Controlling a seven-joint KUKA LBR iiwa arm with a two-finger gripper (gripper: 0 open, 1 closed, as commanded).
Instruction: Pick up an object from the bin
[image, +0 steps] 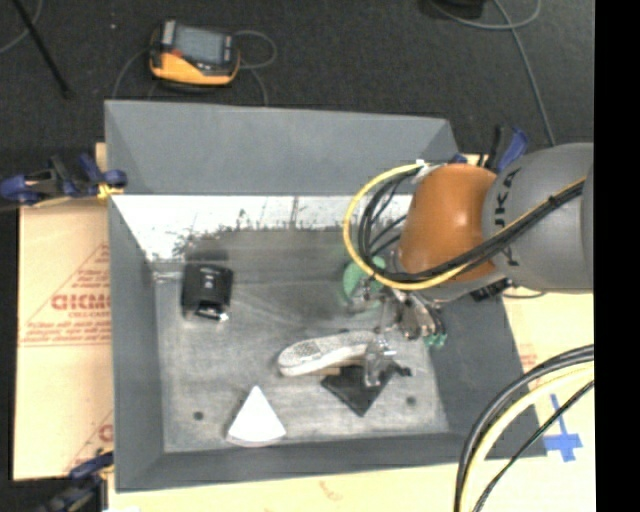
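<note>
My gripper (377, 362) hangs low over the bin's right half, under the orange wrist cover. It is at the right end of a long white and grey oblong thing (318, 354) that lies flat in the middle of the floor. A flat black angular piece (354, 391) lies just beneath and in front of the gripper. A green thing (354, 283) shows partly behind the arm, most of it hidden, and a small green bit (437, 340) peeks out to the gripper's right.
A black boxy thing (206, 290) with a white label stands at the back left. A white triangular piece (256, 417) lies near the front wall. Bare floor lies between these and along the left side.
</note>
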